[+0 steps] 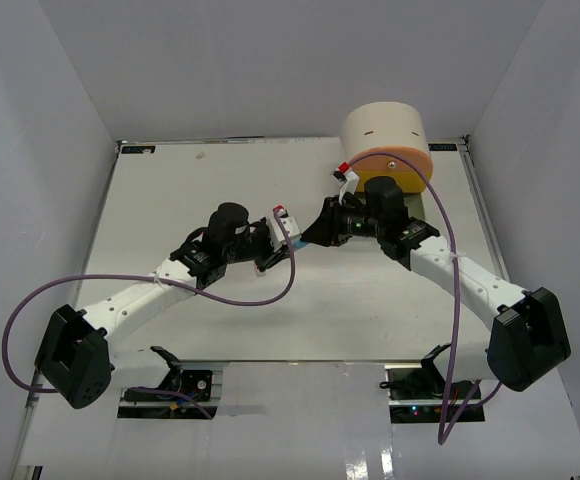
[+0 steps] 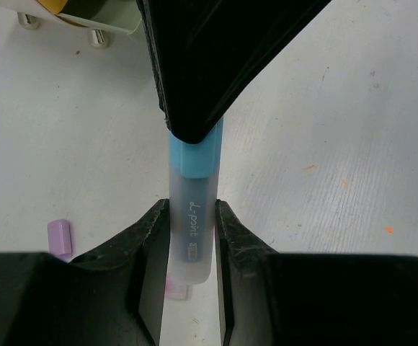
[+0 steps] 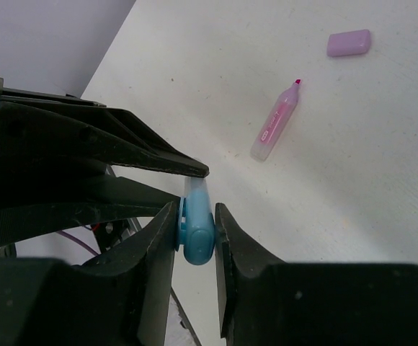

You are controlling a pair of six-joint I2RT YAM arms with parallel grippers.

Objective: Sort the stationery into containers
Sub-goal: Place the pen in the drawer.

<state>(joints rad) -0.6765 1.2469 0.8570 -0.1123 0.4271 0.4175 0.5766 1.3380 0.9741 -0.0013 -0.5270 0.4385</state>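
A pastel blue marker (image 2: 193,187) hangs above the table between my two grippers. My left gripper (image 2: 192,223) is shut on its frosted barrel. My right gripper (image 3: 194,223) comes from the opposite side, and its fingers press on both sides of the blue cap (image 3: 197,234). In the top view the two grippers, left (image 1: 275,250) and right (image 1: 308,236), meet tip to tip at the table's middle. An uncapped pink marker (image 3: 275,124) and a small purple piece (image 3: 349,42) lie on the table below. The cream round organiser (image 1: 385,128), its peach-orange drawer (image 1: 415,165) showing, stands at the back right.
The organiser's base with small feet (image 2: 94,36) shows at the top left of the left wrist view. The purple piece (image 2: 59,236) lies to the left under my left gripper. Purple cables loop over both arms. Raised walls close in the white table (image 1: 170,200).
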